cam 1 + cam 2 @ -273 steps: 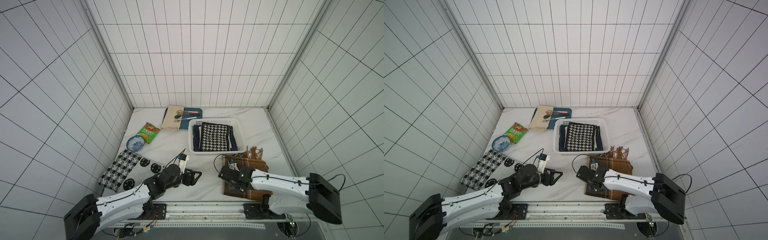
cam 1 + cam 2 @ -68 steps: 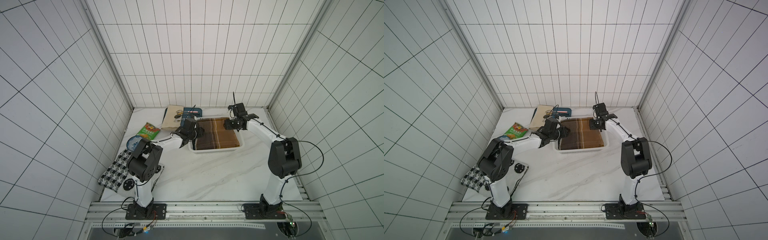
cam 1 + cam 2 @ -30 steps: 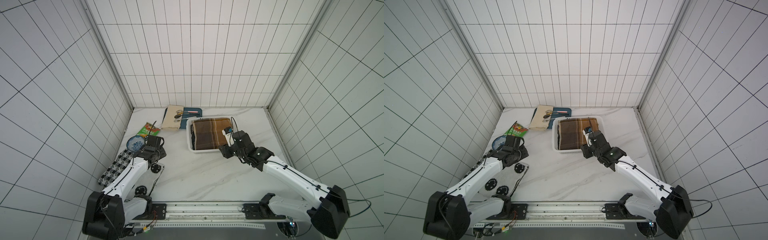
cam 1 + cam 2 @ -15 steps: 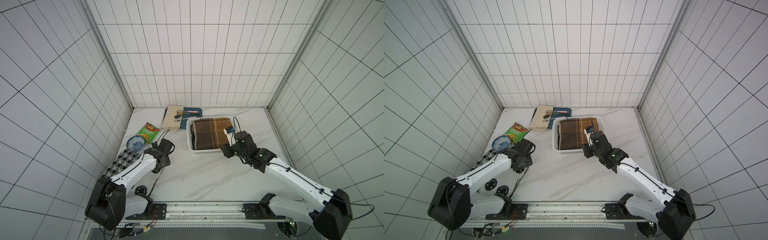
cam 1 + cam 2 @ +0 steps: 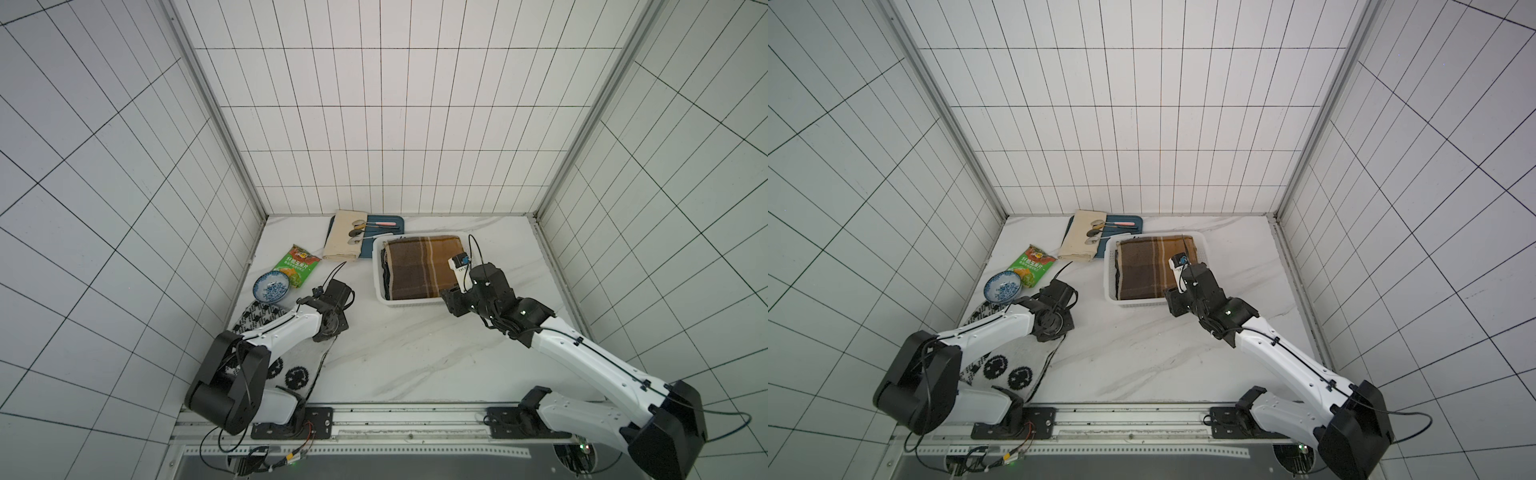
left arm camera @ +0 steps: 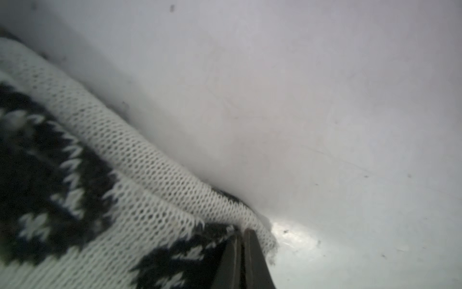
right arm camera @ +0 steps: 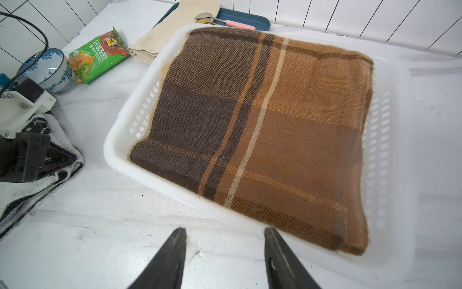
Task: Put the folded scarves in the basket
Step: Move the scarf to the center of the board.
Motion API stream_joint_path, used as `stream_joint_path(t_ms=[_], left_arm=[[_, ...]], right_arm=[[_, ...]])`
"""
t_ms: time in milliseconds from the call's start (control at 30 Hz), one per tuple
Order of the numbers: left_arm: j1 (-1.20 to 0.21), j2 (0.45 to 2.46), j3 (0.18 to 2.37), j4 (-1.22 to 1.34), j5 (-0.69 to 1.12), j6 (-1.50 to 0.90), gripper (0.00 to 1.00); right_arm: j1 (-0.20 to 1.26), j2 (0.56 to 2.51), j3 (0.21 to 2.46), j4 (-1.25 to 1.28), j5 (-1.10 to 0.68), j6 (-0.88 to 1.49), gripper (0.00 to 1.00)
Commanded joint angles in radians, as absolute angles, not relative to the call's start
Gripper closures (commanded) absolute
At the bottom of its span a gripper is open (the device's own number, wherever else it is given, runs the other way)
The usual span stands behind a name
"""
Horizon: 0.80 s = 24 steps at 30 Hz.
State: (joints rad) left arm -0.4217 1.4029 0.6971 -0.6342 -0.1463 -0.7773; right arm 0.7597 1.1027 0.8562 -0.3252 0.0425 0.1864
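A brown plaid folded scarf [image 5: 419, 266] [image 7: 262, 120] lies flat in the white basket [image 5: 380, 270] [image 7: 120, 140] and fills most of it. A black-and-white knitted scarf [image 5: 305, 357] [image 6: 100, 175] lies on the table at the front left. My left gripper [image 5: 330, 332] [image 6: 241, 231] points down at that scarf's right corner, its jaws shut on the knit edge, which rises to the tips. My right gripper [image 5: 451, 305] [image 7: 225, 231] hovers just outside the basket's near right corner, open and holding nothing.
A blue patterned bowl [image 5: 271, 286] and a green snack bag [image 5: 298, 266] sit to the left of the basket. Behind them lie a beige cloth [image 5: 345, 241] and a dark-blue tray [image 5: 384, 226] with spoons. Tiled walls close three sides.
My left arm swung from the open table in front of the basket to the knitted scarf's corner and its jaws closed there. The right arm has risen from the front right to beside the basket. The brown scarf has gone from the table at the front right into the basket.
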Motion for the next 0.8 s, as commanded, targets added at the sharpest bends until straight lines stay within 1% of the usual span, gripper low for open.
stream_joint_path(t_ms=[0,100,133,200,267,333,467,600,767], left_arm=[[-0.438,1.428,0.696,-0.482,-0.015,-0.827,0.93],[-0.445,1.437,0.668,-0.322,0.055,-0.875,0.91],[-0.453,1.442,0.661,-0.262,0.079,-0.897,0.89],[-0.48,1.46,0.671,-0.191,0.11,-0.909,0.79],[-0.505,1.478,0.701,-0.173,0.13,-0.907,0.73],[-0.527,1.471,0.723,-0.188,0.125,-0.905,0.63],[-0.528,1.381,0.716,-0.267,0.054,-0.917,0.53],[-0.511,1.254,0.721,-0.406,-0.031,-0.873,0.49],[-0.509,1.133,0.693,-0.482,-0.061,-0.816,0.49]], right_arm=[[0.769,1.091,0.831,-0.321,0.055,0.178,0.47],[0.769,1.096,0.836,-0.324,0.051,0.178,0.47],[0.769,1.096,0.838,-0.326,0.052,0.177,0.47],[0.769,1.091,0.836,-0.326,0.053,0.177,0.47],[0.769,1.087,0.833,-0.323,0.056,0.178,0.47],[0.769,1.089,0.835,-0.324,0.05,0.178,0.47],[0.77,1.088,0.838,-0.327,0.032,0.182,0.47],[0.769,1.091,0.837,-0.324,0.031,0.183,0.46],[0.769,1.088,0.838,-0.324,-0.001,0.19,0.45]])
